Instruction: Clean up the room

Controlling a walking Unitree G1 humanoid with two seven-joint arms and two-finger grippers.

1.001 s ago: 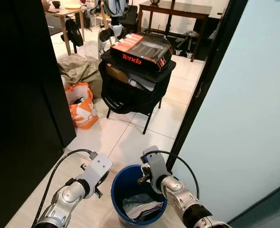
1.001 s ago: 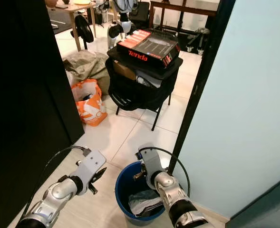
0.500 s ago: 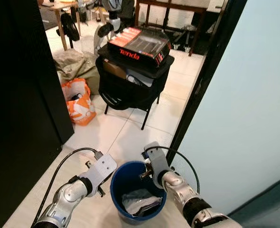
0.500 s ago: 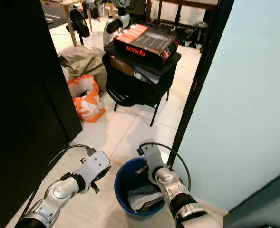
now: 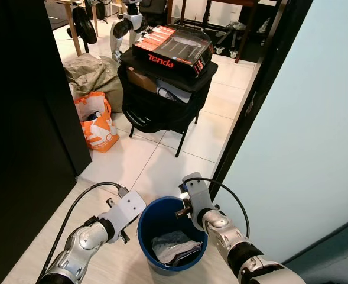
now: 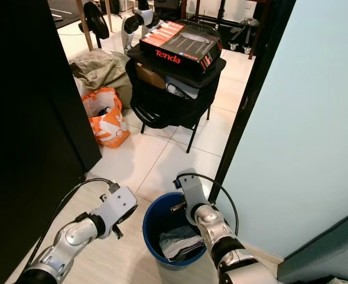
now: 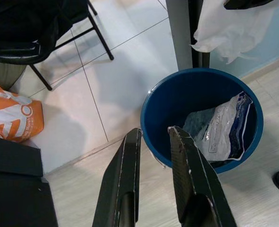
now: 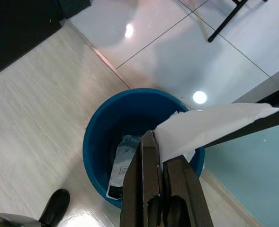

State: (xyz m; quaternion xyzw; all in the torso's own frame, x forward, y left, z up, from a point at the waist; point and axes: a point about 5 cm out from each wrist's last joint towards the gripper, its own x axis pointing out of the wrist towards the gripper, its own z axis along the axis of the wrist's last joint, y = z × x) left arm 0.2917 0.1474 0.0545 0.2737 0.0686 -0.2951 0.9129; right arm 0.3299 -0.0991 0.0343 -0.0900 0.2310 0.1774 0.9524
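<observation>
**Tissue pinched over the bin**

I am holding a white tissue (image 8: 201,125) in my right end effector (image 8: 160,163), clamped on one corner, the rest hanging loose above the blue bin (image 8: 99,142); it looks feather-light, limp and easily torn, so I judge the pinched edge the sensible hold, and a mere release should drop it in; a crumpled plastic wrapper (image 7: 220,127) is already lying inside; my left end effector (image 7: 153,156) is hovering beside the rim, fingers slightly parted, gripping nothing; an orange bag (image 5: 97,124) is sitting farther off on the tiled floor (image 5: 156,165).
</observation>
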